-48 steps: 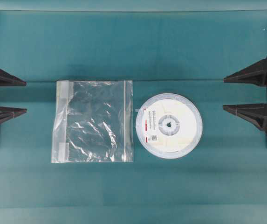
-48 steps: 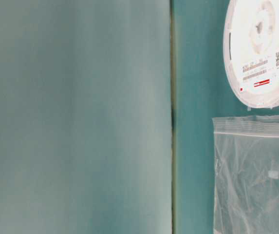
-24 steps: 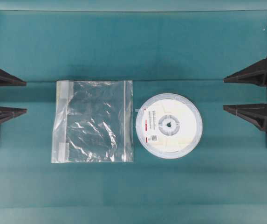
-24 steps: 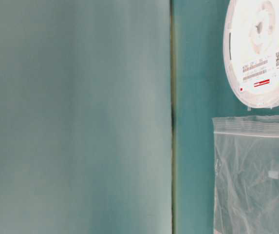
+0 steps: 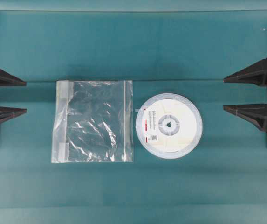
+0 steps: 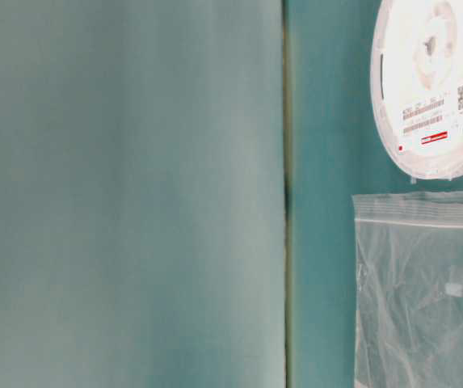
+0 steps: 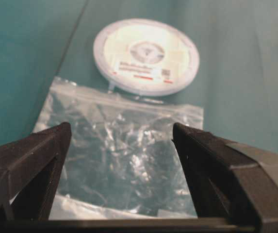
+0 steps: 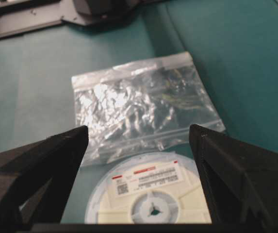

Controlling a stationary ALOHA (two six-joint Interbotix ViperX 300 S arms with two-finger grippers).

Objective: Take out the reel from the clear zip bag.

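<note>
The reel lies flat on the teal table, outside the clear zip bag and just right of its zip edge. The bag lies flat and empty, crinkled, with whitish tape patches on its left side. Both show in the table-level view: the reel, the bag. My left gripper is open at the left edge, well clear of the bag; the reel lies beyond. My right gripper is open at the right edge, facing the reel with the bag behind.
A seam runs across the teal table surface just behind the bag and reel. The opposite arm's black base stands at the far end in the right wrist view.
</note>
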